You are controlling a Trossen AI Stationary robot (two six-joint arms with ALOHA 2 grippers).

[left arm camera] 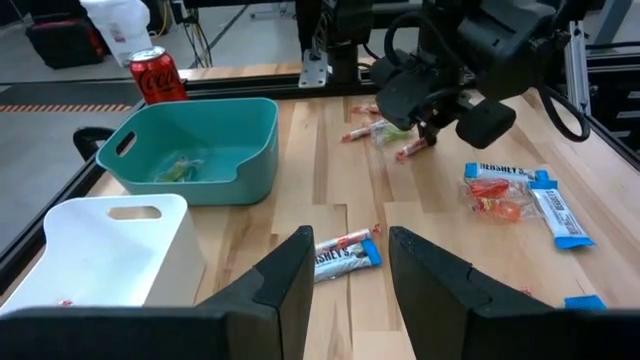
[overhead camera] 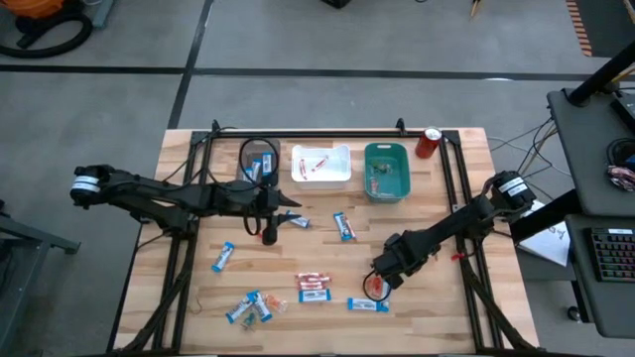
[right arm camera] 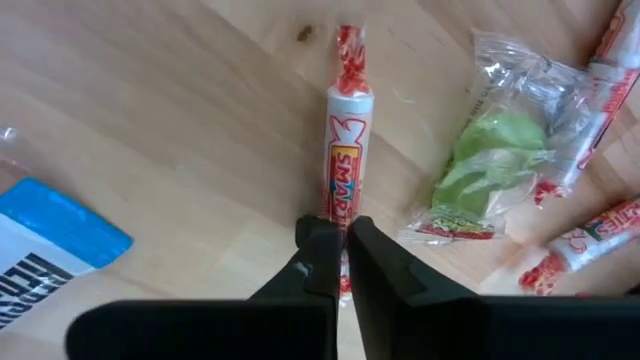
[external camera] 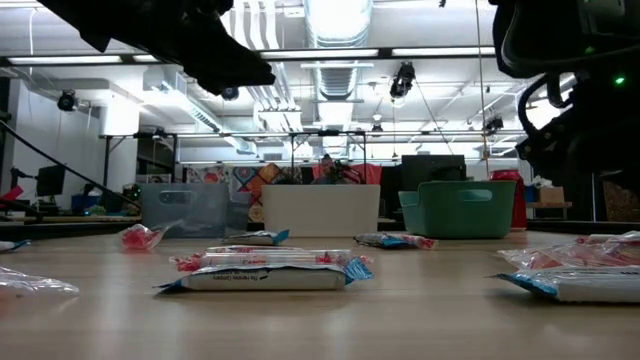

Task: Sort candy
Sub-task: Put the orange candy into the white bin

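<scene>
Pinching a candy roll [right arm camera: 349,165] on the worktop [overhead camera: 427,307], right gripper [right arm camera: 338,243] jaws clamped on its end.
Left gripper [left arm camera: 345,262] hovers mid-worktop, jaws apart, above a blue candy bar [left arm camera: 341,255]; more candy scattered nearby.

This is a robotics lab or industrial workspace. A wooden worktable [overhead camera: 327,307] edged with a black metal frame [overhead camera: 308,132] stands on a grey concrete floor [overhead camera: 298,40]; beyond it run exposed ceiling ducts [external camera: 335,25], strip lights [external camera: 330,53] and monitors [external camera: 430,168], with a keyboard [overhead camera: 610,258] beside the table's right edge.
</scene>
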